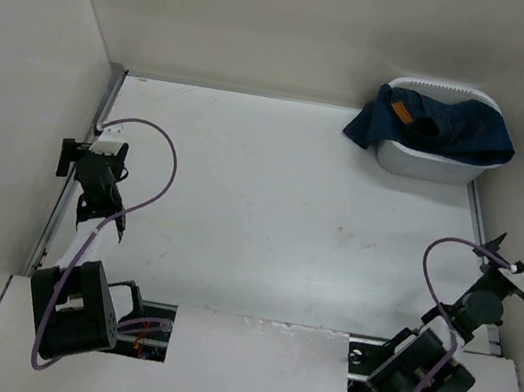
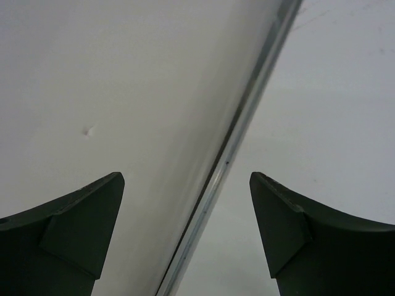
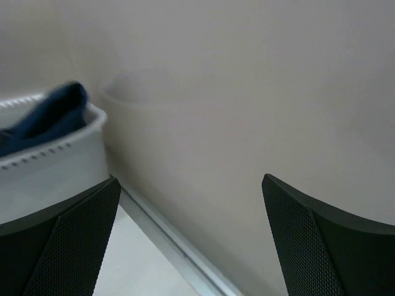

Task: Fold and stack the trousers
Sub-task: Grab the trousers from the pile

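The dark navy jeans (image 1: pixel 442 126) lie bunched in a white basket (image 1: pixel 430 167) at the far right corner. One part hangs over the basket's left rim, and a tan patch shows on top. In the right wrist view a blue fold of the jeans (image 3: pixel 52 114) shows above the basket's rim (image 3: pixel 55 163). My left gripper (image 1: pixel 72 157) is at the table's left edge, open and empty, facing the left wall (image 2: pixel 185 180). My right gripper (image 1: pixel 494 249) is at the right edge, open and empty, facing the right wall (image 3: pixel 190 182), a good way nearer than the basket.
White walls close in the table on the left, back and right. A metal rail (image 2: pixel 241 129) runs along the left edge, and another rail (image 3: pixel 166 237) runs along the right edge. The white tabletop (image 1: pixel 268 218) lies between the arms.
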You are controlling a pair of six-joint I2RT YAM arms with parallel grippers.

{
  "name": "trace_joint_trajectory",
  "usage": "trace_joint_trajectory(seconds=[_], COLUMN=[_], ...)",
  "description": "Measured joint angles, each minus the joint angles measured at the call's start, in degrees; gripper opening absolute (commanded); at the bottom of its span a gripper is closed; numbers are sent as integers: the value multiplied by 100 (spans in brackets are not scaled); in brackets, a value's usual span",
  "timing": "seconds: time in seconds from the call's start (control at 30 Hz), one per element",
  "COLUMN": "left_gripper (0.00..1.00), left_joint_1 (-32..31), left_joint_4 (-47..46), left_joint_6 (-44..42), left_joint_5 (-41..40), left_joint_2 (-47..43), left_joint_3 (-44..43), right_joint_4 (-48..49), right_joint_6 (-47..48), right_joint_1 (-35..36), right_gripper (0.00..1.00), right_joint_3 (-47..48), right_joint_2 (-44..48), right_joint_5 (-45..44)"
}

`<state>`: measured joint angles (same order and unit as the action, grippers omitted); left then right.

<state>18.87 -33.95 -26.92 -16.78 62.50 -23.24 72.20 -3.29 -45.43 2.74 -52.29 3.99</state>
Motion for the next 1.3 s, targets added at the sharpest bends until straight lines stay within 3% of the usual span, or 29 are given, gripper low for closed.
trace_joint_trajectory(seconds=[0.1,0.17,0.27,0.37,0.5,0.57,0.63,0.73,0.97,1.2,1.27,1.3], left_gripper=[91,92,92,91,84,77,76,77,78,79,79,79], left_joint_1=[-555,-1021,-1714,-2378,-2916,-3060,-3145,-3147,-2944,-2680,-2581,-2551], left_joint_4=[315,518,855,1711,3508,4747,5884,6918,7508,7488,7486,7486], left_joint_6=[-291,-448,-542,-391,17,293,557,789,955,955,946,938], left_joint_5=[114,186,367,772,1725,2352,2979,3467,3445,3259,3202,3182], left_joint_2=[177,192,407,1010,1738,2177,2623,2835,2833,2789,2789,2789], left_joint_3=[-275,-575,-1421,-2715,-4089,-4857,-5519,-5801,-5801,-5801,-5801,-5801], right_joint_4=[-673,-1829,-3980,-4931,-5372,-6015,-7477,-8708,-9895,-10275,-10288,-10286], right_joint_6=[474,916,1805,2780,3316,2929,1886,789,-522,-1119,-1353,-1434], right_joint_1=[686,1679,3453,4769,5790,5858,5525,4903,4197,4186,4122,4089], right_gripper=[100,100,100,100,100,100,100,100,100,100,82,37], right_joint_3=[295,1338,4341,6225,6944,7278,8478,9884,11248,11414,11412,11412], right_joint_2=[1141,1504,564,-654,-1987,-2677,-3873,-5066,-6522,-7012,-7049,-7064], right_joint_5=[262,350,-155,-1141,-2229,-2223,-1829,-1438,-1788,-1639,-1449,-1375])
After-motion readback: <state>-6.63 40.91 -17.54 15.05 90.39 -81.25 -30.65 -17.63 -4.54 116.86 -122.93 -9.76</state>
